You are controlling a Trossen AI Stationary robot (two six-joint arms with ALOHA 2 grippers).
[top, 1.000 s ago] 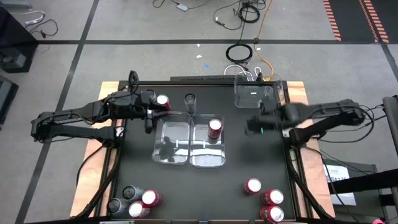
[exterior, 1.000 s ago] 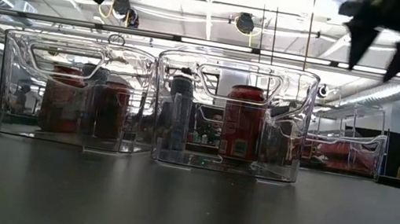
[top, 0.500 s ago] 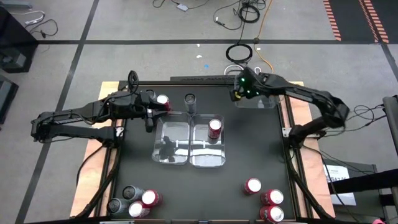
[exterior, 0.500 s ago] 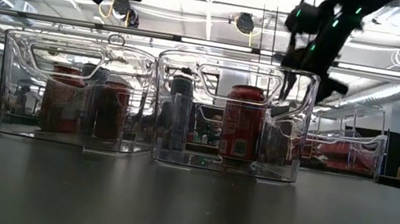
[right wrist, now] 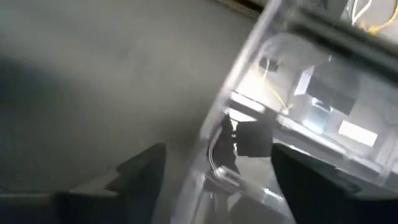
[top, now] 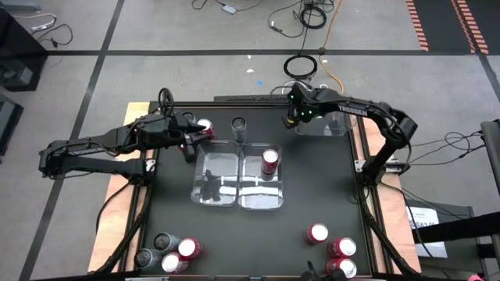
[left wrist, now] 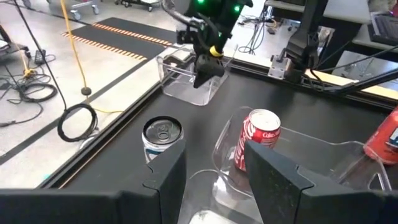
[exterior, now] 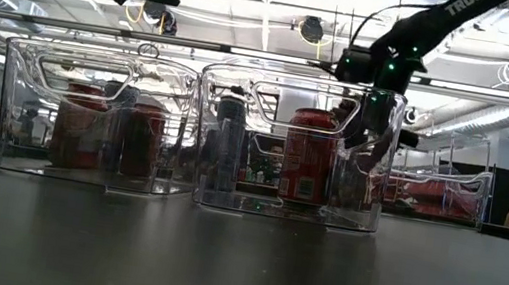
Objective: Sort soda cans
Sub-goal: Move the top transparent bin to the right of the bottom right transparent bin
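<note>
Matte black tabletop [top: 312,195], clear glossy trays [top: 238,178], cylindrical red cans [top: 269,161], right gripper [top: 294,119] parted, empty.

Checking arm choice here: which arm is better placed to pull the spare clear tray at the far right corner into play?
Right. The right gripper is at the near-left edge of the spare clear tray, fingers straddling its wall. The left gripper sits far across the table, beside a red can.

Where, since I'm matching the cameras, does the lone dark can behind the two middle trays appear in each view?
High view: dark can, just beyond the middle trays.
Low view: dark can, seen through a tray's wall.
Left wrist view: dark can, silver top showing.
Right wrist view: not in it.
Shared landmark: far clear tray.
</note>
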